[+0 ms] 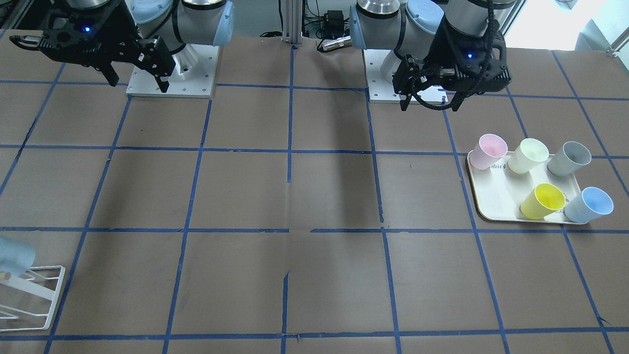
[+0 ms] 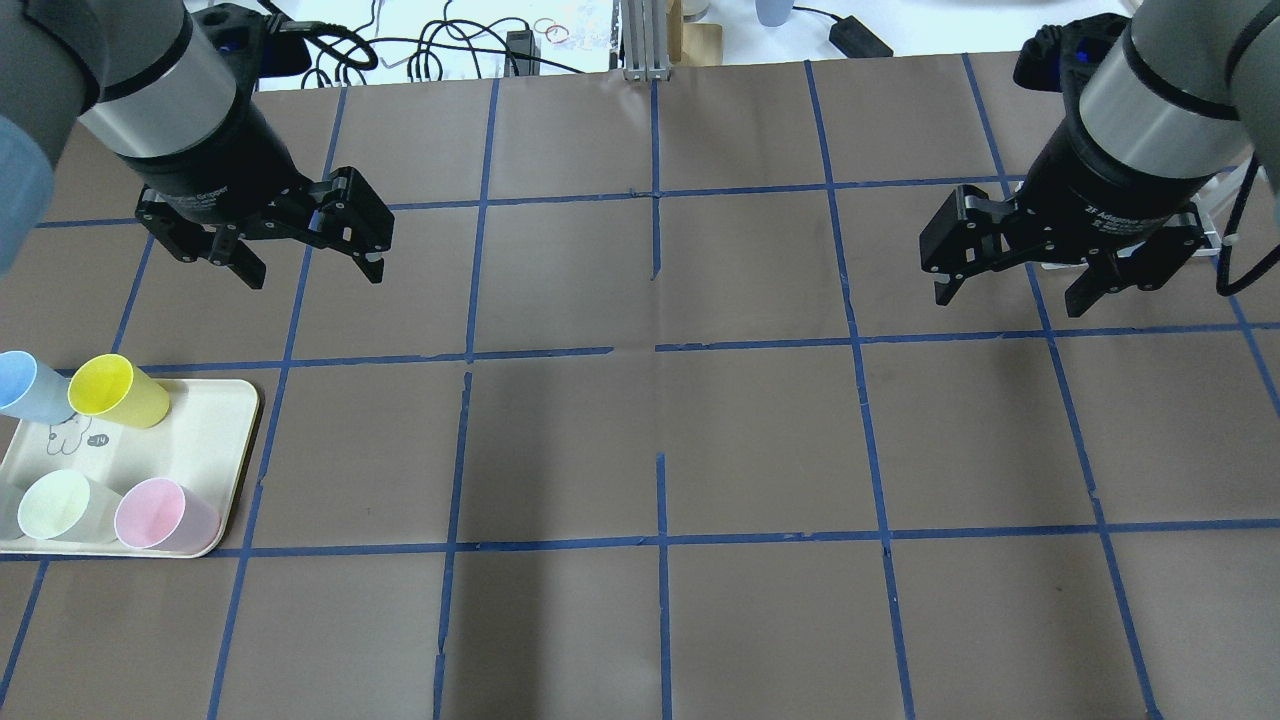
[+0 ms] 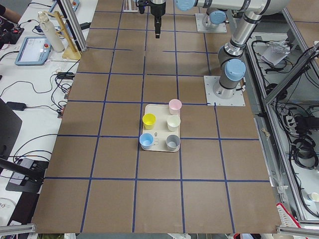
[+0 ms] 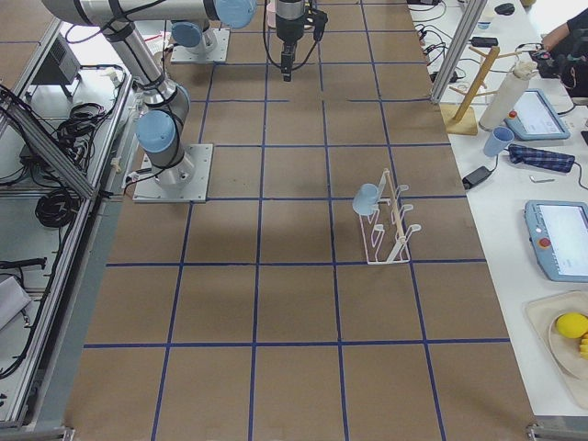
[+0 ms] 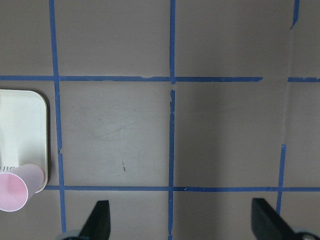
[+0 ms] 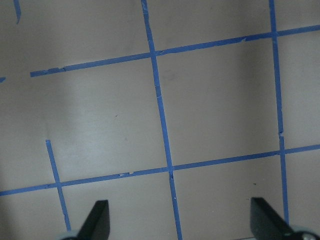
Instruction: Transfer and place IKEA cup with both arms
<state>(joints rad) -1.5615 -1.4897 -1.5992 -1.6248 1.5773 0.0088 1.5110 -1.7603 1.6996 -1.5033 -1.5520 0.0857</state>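
Sky-blue with a blue inside, the IKEA cup [image 1: 589, 204] is standing upright at the lower right corner of the cream tray [image 1: 496, 196], near the right edge of the front-facing view. It is sitting just beside a yellow cup [image 1: 543, 201]. Along the tray's upper edge a pink cup [image 1: 488, 151], a pale green cup [image 1: 528, 156] and a grey cup [image 1: 570, 158] are standing in a row.

The tray is resting on the brown desk [image 1: 314, 196], which is crossed by a grid of blue tape. The left gripper [image 1: 430, 105] is hanging over the desk in the upper right of that view, up and to the left of the tray. Its fingers [image 5: 100, 220] are spread wide and gripping nothing. Its wrist camera is catching the tray's corner and the pink cup at the left edge of the frame.

The right gripper [image 1: 138, 84] is hanging in the upper left, well apart from the tray, with its fingers [image 6: 97, 220] likewise released and empty. At the lower left edge of the front-facing view, another pale blue cup [image 1: 12, 256] is lying tilted on a white wire rack [image 1: 34, 290].
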